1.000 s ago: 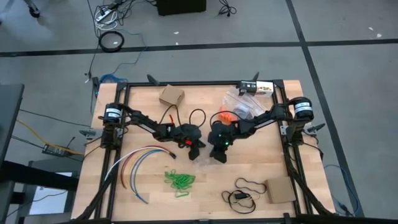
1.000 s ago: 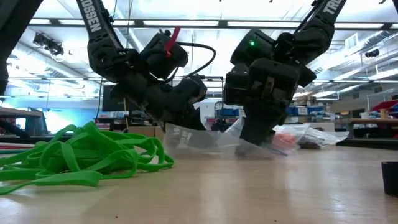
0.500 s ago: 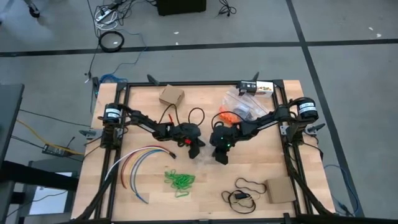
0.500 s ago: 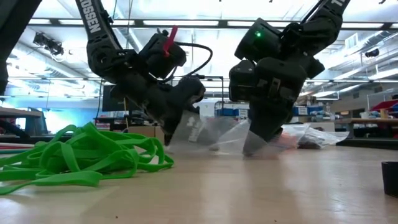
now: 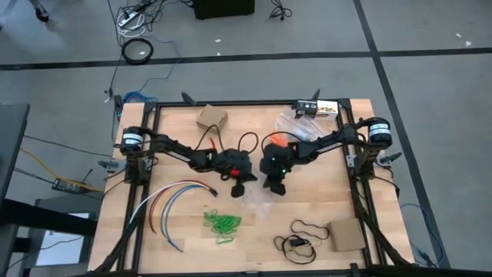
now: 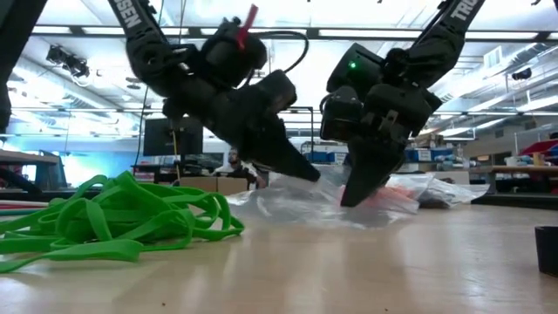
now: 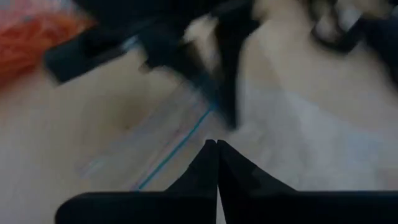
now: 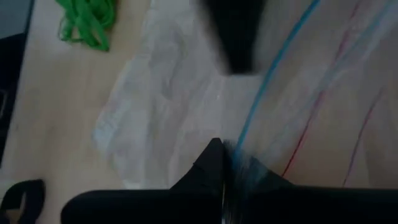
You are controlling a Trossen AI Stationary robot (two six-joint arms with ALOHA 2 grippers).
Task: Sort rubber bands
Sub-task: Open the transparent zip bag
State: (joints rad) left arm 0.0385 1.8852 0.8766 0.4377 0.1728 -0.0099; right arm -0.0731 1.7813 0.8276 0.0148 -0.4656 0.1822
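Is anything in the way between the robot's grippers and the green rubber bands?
Nothing visible stands between them. The green rubber bands lie on bare table, nearer the front edge than both grippers. The left gripper and right gripper are both shut on a clear plastic bag at mid-table.

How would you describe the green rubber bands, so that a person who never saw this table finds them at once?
Start from the wooden table seen from above and go to its near edge, left of centre. Beside the fan of long coloured cables lies a small heap of green rubber bands. Only this heap is bright green, made of short loops lying loose on the bare wood.
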